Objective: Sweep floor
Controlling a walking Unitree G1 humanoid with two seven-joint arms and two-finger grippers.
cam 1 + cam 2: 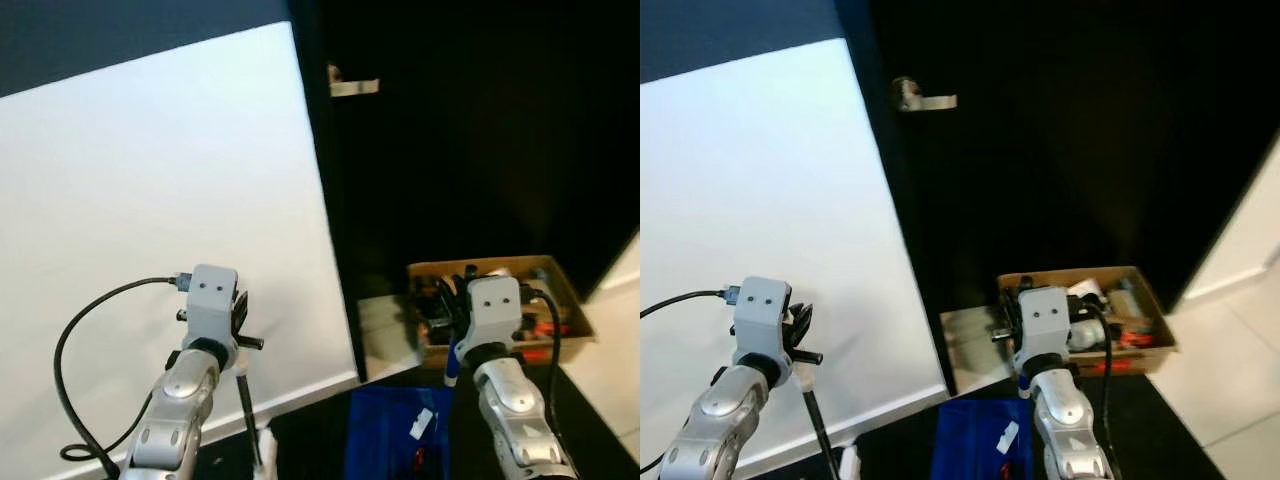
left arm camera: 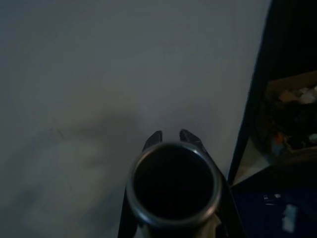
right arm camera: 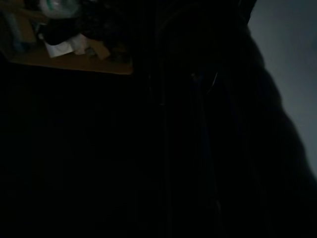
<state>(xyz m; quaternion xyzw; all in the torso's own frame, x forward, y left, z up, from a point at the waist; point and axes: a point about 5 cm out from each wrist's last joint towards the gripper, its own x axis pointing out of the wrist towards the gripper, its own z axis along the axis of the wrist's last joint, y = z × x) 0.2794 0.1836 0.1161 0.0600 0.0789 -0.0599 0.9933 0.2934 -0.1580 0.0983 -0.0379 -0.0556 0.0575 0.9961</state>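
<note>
My left gripper (image 1: 240, 318) is shut on a thin black broom handle (image 1: 248, 410) that runs down past the white wall. In the left wrist view the handle's round open end (image 2: 173, 186) sits between the two black fingertips (image 2: 156, 137). My right gripper (image 1: 448, 305) is raised in front of the dark door, shut on the blue dustpan handle (image 1: 452, 366). The blue dustpan (image 1: 385, 435) hangs below it with a white label on it. The right wrist view is nearly black.
A white wall panel (image 1: 150, 200) stands to the left, and a black door (image 1: 480, 150) with a metal lever handle (image 1: 353, 87) is ahead. A cardboard box (image 1: 565, 305) of assorted clutter sits on the floor by the door. Pale floor tiles (image 1: 615, 370) lie to the right.
</note>
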